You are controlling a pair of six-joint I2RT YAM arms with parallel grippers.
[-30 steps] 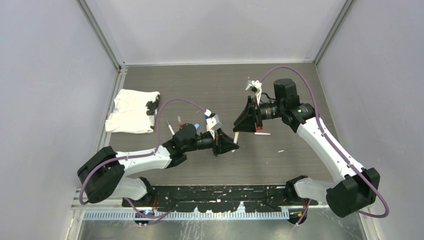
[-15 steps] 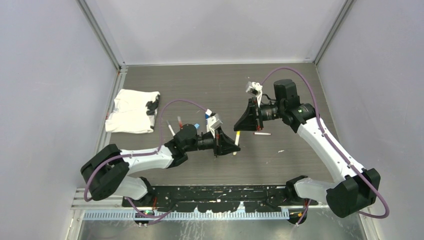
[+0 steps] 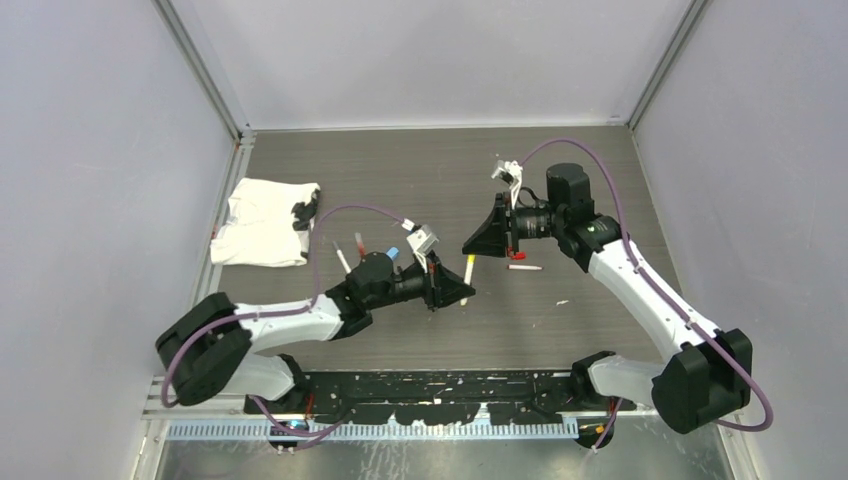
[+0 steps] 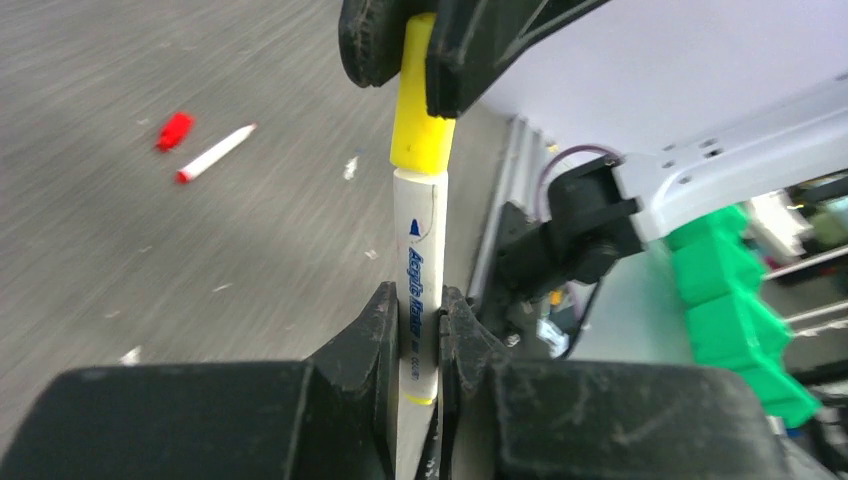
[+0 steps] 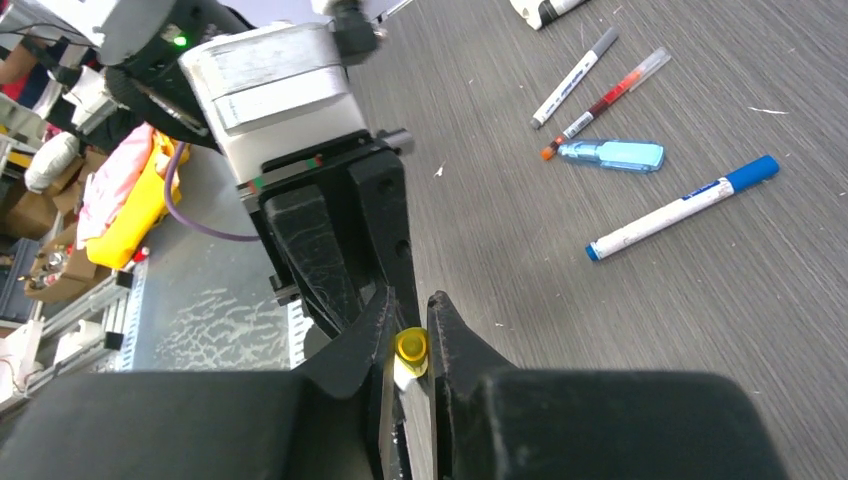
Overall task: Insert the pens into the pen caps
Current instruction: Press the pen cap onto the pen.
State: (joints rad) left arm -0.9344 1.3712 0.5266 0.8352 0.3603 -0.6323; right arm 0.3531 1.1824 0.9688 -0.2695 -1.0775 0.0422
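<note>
Middle of the overhead frame, and the two arms meet above the table (image 3: 400,170). The left gripper (image 4: 417,300) is clamped tight on the white barrel of the yellow pen (image 4: 420,240), which points up the frame. The right gripper (image 5: 410,300) is pinched closed on the yellow cap (image 4: 422,130), sitting in line right at the barrel's end. Upper left in the left wrist view, a red cap (image 4: 175,130) lies just beside a red-tipped pen (image 4: 215,153) on the table.

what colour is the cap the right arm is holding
The cap is yellow; left wrist view shows it best.
</note>
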